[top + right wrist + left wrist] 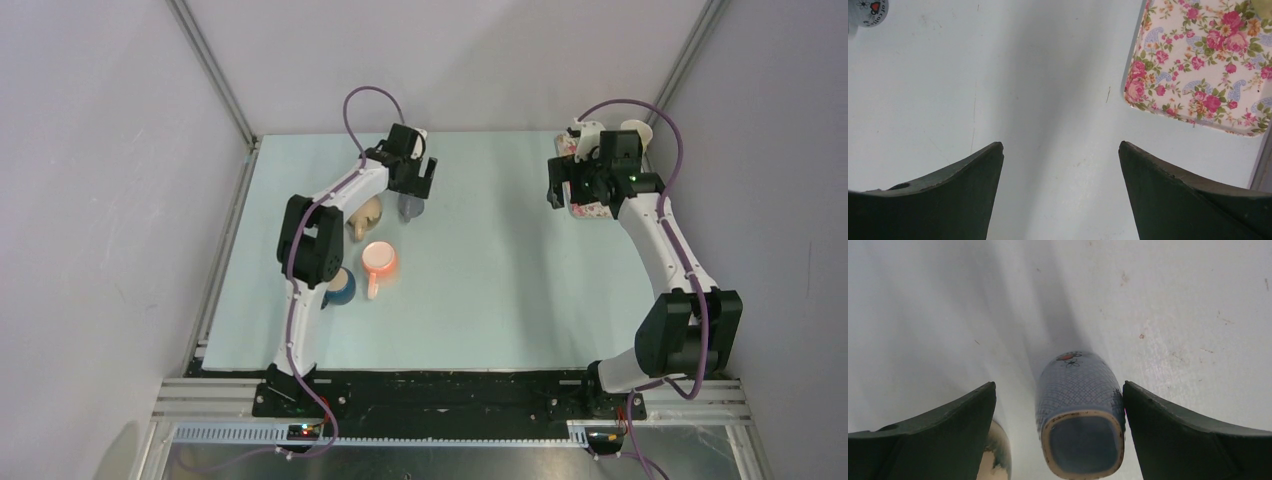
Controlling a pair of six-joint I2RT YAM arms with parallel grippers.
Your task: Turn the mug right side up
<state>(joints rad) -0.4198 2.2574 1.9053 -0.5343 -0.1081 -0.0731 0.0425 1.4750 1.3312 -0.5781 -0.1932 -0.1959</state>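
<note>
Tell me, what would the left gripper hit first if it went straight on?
The left gripper would probably meet the mug, base up between its open jaws; the table lies beyond.

The pale green table [500, 280] carries four items on its left half. An orange mug [379, 258] stands upright, opening up, with its handle toward the near edge. A blue cup [341, 289], partly hidden, sits just beside it toward the left edge. A tan rounded object [366, 214] lies just beyond the orange mug. A square floral-print plate [1198, 65] rests near the far right corner.
</note>
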